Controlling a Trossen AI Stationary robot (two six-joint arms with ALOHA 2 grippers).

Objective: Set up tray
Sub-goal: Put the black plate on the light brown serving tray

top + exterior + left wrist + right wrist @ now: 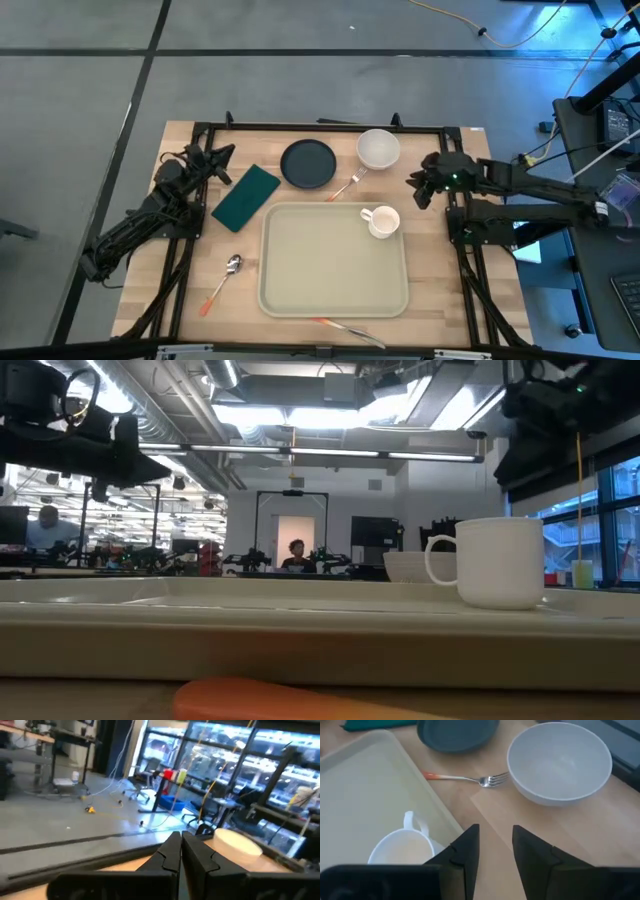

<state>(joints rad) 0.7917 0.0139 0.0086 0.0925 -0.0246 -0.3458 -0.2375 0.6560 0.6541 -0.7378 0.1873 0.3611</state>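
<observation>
The large cream tray [320, 270] lies at the table's middle, toward the near edge. A white mug [383, 221] stands upright inside its far right corner, handle toward the left. My right gripper [495, 845] hovers open just right of that corner, tipped downward, with nothing between its fingers; in the high view it [419, 190] is above bare wood between the mug and the white bowl [379, 148]. My left gripper [181, 852] is shut and empty, held level at the table's far left [226, 154].
A dark plate [308, 163] and a green napkin [246, 195] lie beyond the tray's far left corner. A fork [465, 778] lies between plate and bowl. A spoon [225, 278] lies left of the tray and an orange-handled knife [345, 330] lies at the near edge.
</observation>
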